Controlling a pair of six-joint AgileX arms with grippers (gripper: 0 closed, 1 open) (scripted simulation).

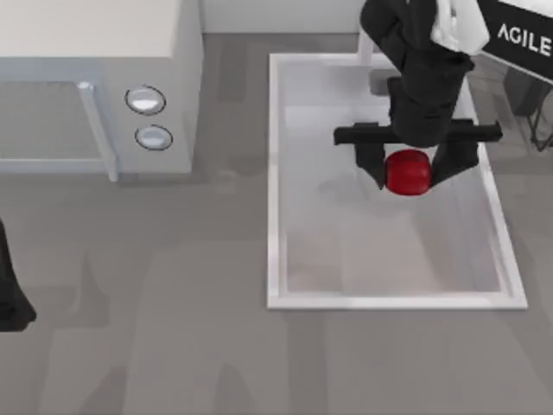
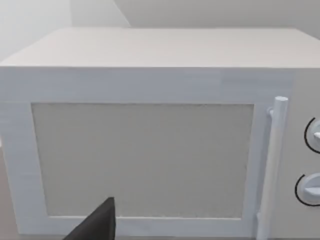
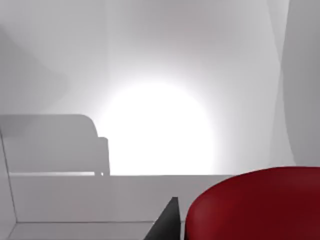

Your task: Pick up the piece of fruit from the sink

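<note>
The piece of fruit (image 1: 406, 171) is a glossy red, rounded thing over the upper half of the sink (image 1: 275, 173), a white rectangular basin on the table's right side. My right gripper (image 1: 412, 177) reaches down from the top right, and its two black fingers press against the fruit's left and right sides, so it is shut on it. In the right wrist view the fruit (image 3: 260, 205) bulges large beside one dark finger (image 3: 167, 226), with the sink's pale wall behind. My left arm (image 1: 10, 285) stays parked at the table's left edge.
A white microwave (image 1: 86, 52) with two round knobs (image 1: 145, 99) and a vertical door handle stands at the back left. The left wrist view faces its door (image 2: 145, 160). Grey tabletop stretches between the microwave and the sink and along the front.
</note>
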